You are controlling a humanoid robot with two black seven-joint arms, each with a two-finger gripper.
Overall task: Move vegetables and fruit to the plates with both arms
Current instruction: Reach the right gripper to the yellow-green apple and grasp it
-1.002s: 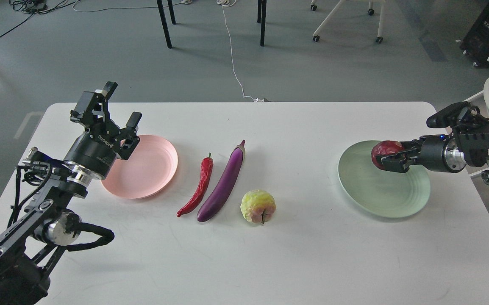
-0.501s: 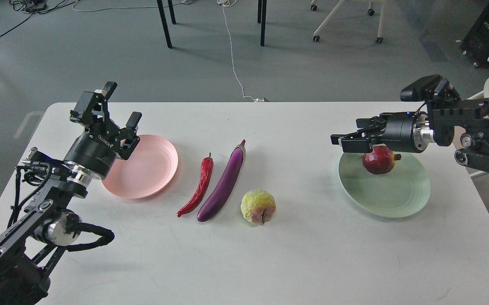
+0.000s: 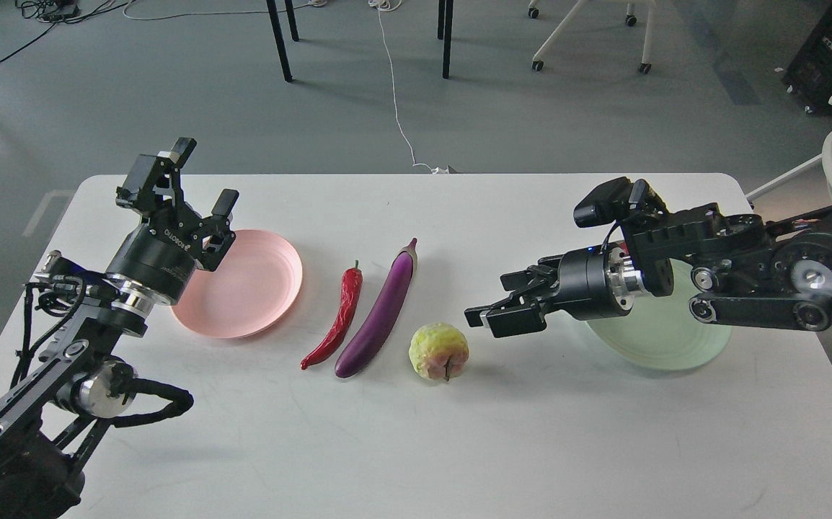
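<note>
Your right gripper (image 3: 492, 317), jaws apart and empty, nears the bumpy fruit (image 3: 439, 351); a low approach could roll it toward the eggplant (image 3: 378, 312)

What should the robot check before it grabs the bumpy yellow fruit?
1. Right gripper open and empty: ok.
2. Bumpy fruit free on the table, touching nothing: ok.
3. Gripper lined up with the fruit: not ok, it is up and to the right of it.
4. Eggplant apart from the fruit: ok, a small gap shows.
5. Room on the green plate: cannot tell, the right arm hides most of it.
6. Left gripper out of the way near the pink plate: ok.
</note>
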